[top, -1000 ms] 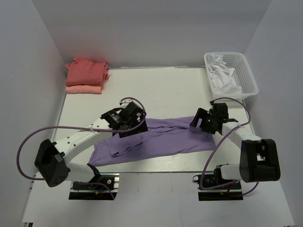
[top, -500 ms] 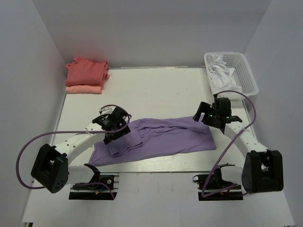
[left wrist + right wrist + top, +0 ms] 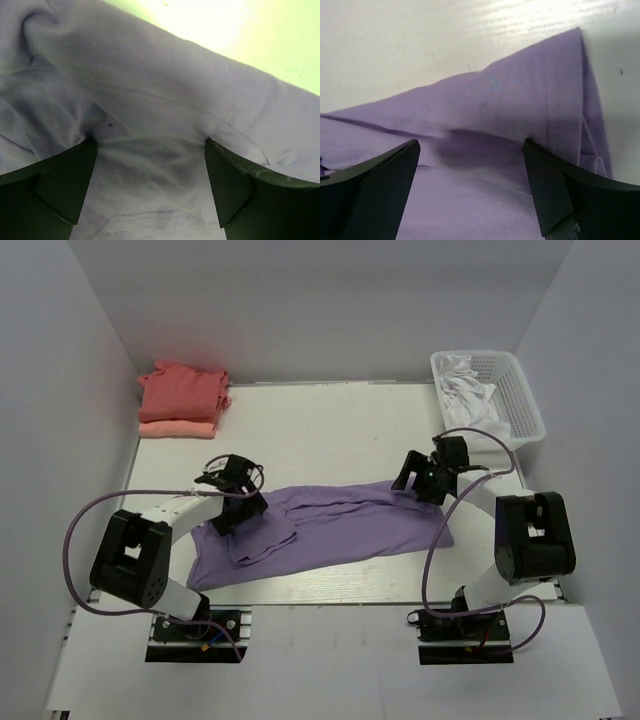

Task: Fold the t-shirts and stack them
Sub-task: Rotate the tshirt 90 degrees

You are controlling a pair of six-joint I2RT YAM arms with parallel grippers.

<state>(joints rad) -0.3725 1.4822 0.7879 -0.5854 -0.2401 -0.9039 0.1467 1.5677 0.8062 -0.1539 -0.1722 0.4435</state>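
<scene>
Your left end effector (image 3: 150, 144) is spread wide. Both dark fingertips (image 3: 75, 175) press down on the large lavender-purple soft cloth t-shirt (image 3: 340, 525), and nothing is clamped between them. The cloth between the tips is puckered into a shallow wrinkle, and a thicker rolled fold runs just ahead of them. Past that fold you see a strip of bare white tabletop (image 3: 330, 430).

Your right end effector (image 3: 470, 145) is also wide apart, with its tips resting on the same shirt and gripping nothing. A crease runs across the cloth just in front of the tips. A stitched hem edge passes close by the right-hand finger (image 3: 555, 195), and the shirt ends in a pointed corner ahead and to the right of it.

In the top view the shirt lies flat and rumpled across the tabletop. It stretches from beneath the left end effector to beneath the right one, so each sits over one end of it.

Well ahead of the left end effector and off to its left, a folded coral-red cloth shirt (image 3: 183, 388) lies on top of a paler salmon-pink folded shirt (image 3: 176, 428) in the far corner. Ahead of the right end effector and to its right stands a white plastic mesh basket (image 3: 522, 400) holding crumpled white cloth (image 3: 466, 390).
</scene>
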